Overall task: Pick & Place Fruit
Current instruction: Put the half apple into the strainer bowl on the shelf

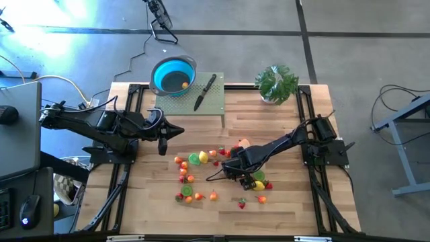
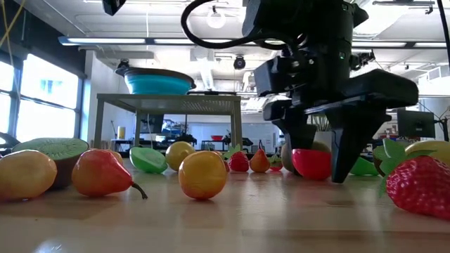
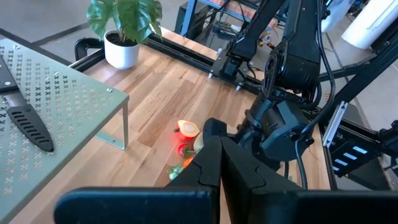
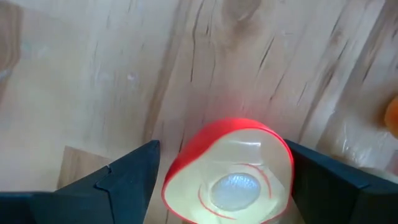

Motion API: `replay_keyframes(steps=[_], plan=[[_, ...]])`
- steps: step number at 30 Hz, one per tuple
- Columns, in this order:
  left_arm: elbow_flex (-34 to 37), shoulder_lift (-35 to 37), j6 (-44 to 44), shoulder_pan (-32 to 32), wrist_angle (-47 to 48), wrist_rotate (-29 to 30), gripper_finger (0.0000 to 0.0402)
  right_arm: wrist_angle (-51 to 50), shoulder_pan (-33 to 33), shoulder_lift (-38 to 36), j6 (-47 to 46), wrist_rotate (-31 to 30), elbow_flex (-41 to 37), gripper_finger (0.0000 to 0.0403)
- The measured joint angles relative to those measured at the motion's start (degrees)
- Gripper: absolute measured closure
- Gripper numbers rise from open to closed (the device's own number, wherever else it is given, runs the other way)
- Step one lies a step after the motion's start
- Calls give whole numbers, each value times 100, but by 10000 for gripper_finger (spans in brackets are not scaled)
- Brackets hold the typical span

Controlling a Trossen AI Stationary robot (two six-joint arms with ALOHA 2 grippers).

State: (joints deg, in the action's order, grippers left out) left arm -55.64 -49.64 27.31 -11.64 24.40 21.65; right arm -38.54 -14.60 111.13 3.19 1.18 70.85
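Right wrist view: halved red fruit [image 4: 227,171], cut face up, between spread right claw [image 4: 225,180].

I can read no text, label, brand, number or sign in any view from here; nothing on the table, the arms or the room behind shows legible writing.

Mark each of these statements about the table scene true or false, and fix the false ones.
1. The right hand straddles a red fruit half with its fingers open. True.
2. The left hand is open over the fruit. False: it is shut, held beside the green stand.
3. The blue bowl holds one orange piece. True.
4. The knife lies on the wooden table. False: it lies on the green stand.
5. The potted plant sits inside the bowl. False: it stands on the table's far corner.
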Motion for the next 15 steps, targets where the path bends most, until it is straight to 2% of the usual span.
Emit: replay_keyframes(steps=[4, 15], plan=[[0, 0, 4, -2, -8, -2, 401, -13, 12, 0, 112, 73, 0, 89], [0, 2, 11, 0, -19, 0, 401, 60, 12, 0, -347, 33, 0, 101]])
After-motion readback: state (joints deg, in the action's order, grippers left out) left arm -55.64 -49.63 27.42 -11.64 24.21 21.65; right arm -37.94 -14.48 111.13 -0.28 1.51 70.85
